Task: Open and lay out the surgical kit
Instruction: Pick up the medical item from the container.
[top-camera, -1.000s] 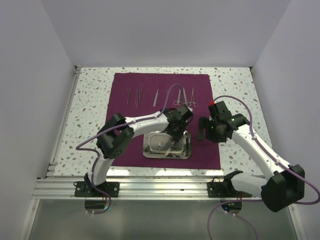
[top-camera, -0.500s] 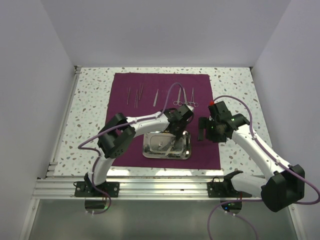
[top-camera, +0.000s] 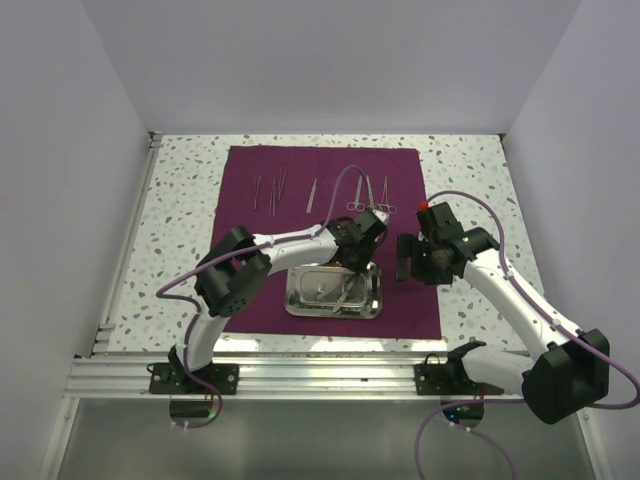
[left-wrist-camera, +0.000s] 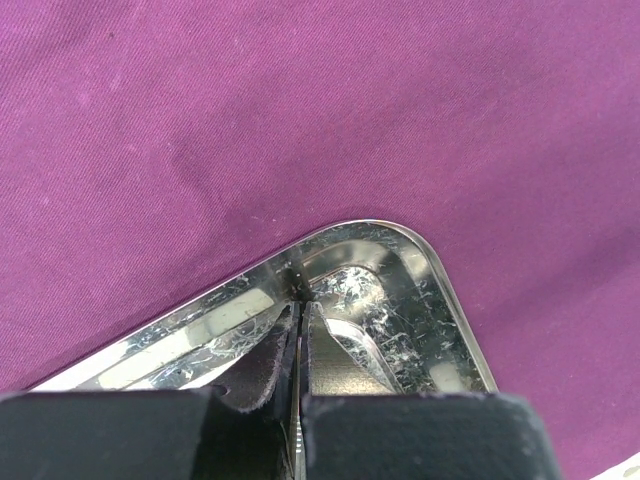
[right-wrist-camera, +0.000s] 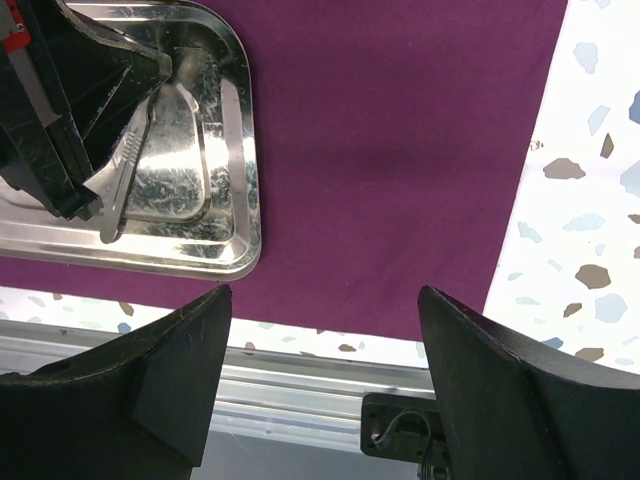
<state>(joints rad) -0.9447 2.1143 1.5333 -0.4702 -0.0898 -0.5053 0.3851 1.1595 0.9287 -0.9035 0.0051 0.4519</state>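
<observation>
Speckled table (top-camera: 180, 220) carries the purple cloth (top-camera: 250, 170), spread flat, with a row of tools (top-camera: 312, 192) along its far part and the tray (top-camera: 296, 292) nearer the arms. Left gripper (left-wrist-camera: 300, 315) is clenched over the tray's far right corner; whether it pinches the scalpel handle lying there cannot be told. Right gripper (right-wrist-camera: 325, 300) hangs released just beside the tray. Thin, stiff and slick, the scalpel handle likely wants a firm pinch mid-shaft.
</observation>
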